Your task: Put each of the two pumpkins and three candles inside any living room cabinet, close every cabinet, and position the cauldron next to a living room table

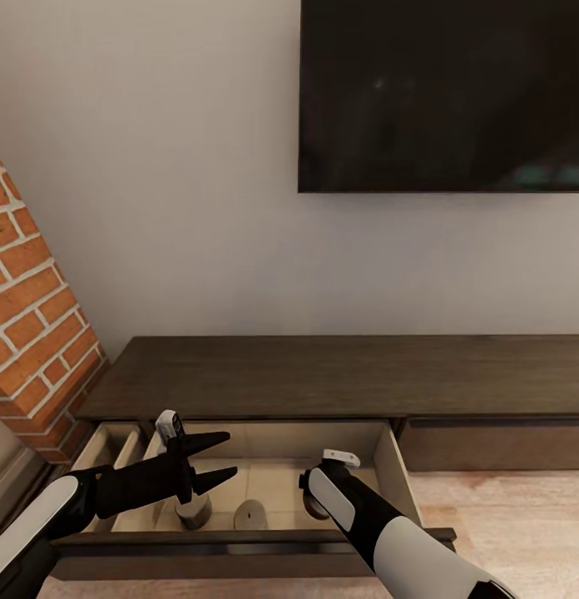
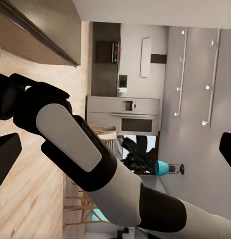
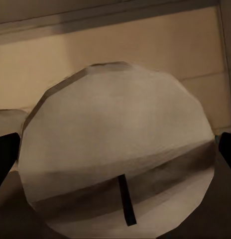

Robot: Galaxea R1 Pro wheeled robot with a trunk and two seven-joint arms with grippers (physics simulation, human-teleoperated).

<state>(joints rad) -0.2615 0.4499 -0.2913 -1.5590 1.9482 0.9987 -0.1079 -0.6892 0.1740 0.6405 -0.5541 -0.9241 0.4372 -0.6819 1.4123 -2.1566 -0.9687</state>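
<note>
The long dark brown cabinet [image 1: 339,374] stands against the wall with one drawer [image 1: 398,474] pulled out. Two squat greyish candles [image 1: 254,516] [image 1: 192,516] stand on the drawer floor. My right gripper [image 1: 311,502] reaches down into the drawer, open, with a third candle [image 3: 115,154] close between its fingertips [image 3: 6,157]; whether they touch it I cannot tell. My left gripper [image 1: 232,453] hovers open above the drawer's left part, holding nothing. The left wrist view looks across my right forearm [image 2: 75,144]. The pumpkins, cauldron and table are out of view.
A large black TV [image 1: 443,96] hangs on the wall above the cabinet. A red brick wall [image 1: 32,333] juts in at the left. Light wood floor [image 1: 522,524] lies to the right of the drawer. A distant kitchen [image 2: 123,112] appears in the left wrist view.
</note>
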